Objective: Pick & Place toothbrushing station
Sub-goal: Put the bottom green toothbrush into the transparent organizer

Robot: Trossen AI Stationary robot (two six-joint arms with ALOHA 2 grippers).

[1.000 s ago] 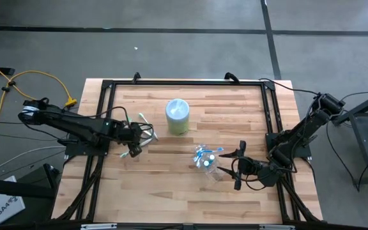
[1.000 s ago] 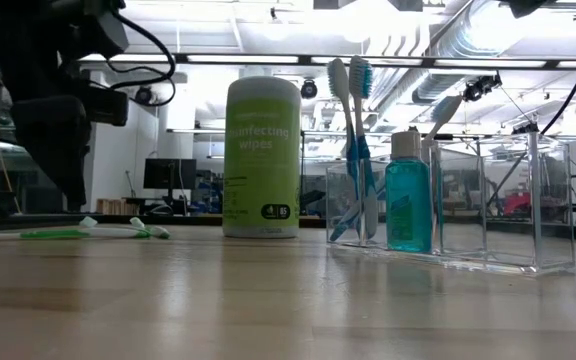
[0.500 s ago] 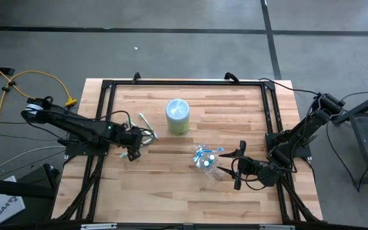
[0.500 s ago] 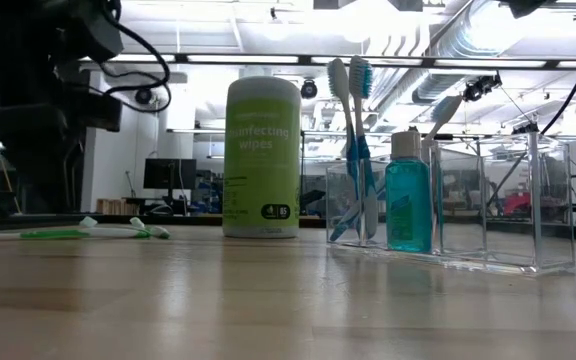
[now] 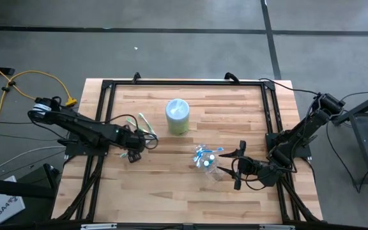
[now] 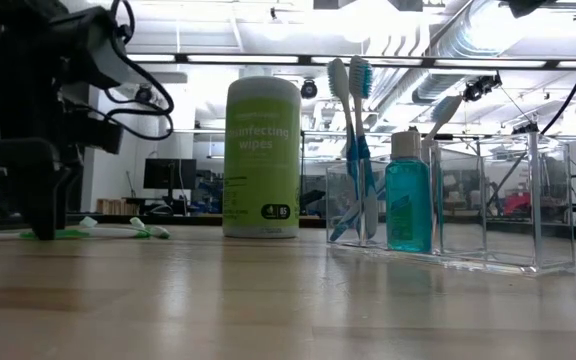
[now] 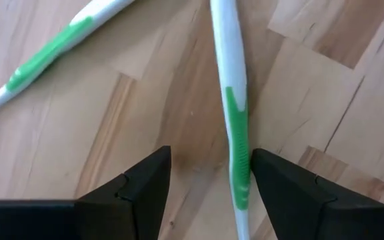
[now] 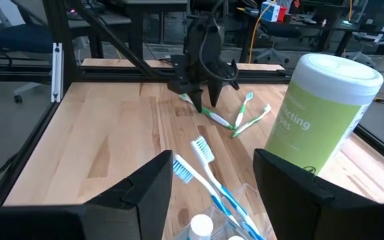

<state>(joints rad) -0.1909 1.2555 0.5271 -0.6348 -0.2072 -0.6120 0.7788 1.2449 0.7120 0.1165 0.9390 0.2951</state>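
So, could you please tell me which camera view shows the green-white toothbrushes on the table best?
The left wrist view: two of the three green-white toothbrushes lie close up on the wood, one handle beside an open jaw. The right wrist view shows them whole but farther off, the high view tiny, and the low view edge-on, partly behind the left gripper.

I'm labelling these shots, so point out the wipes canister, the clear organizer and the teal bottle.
wipes canister (image 6: 262, 160), low view, middle of its green label.
clear organizer (image 6: 553, 205), low view, its bare end wall.
teal bottle (image 6: 408, 210), low view, its teal body.
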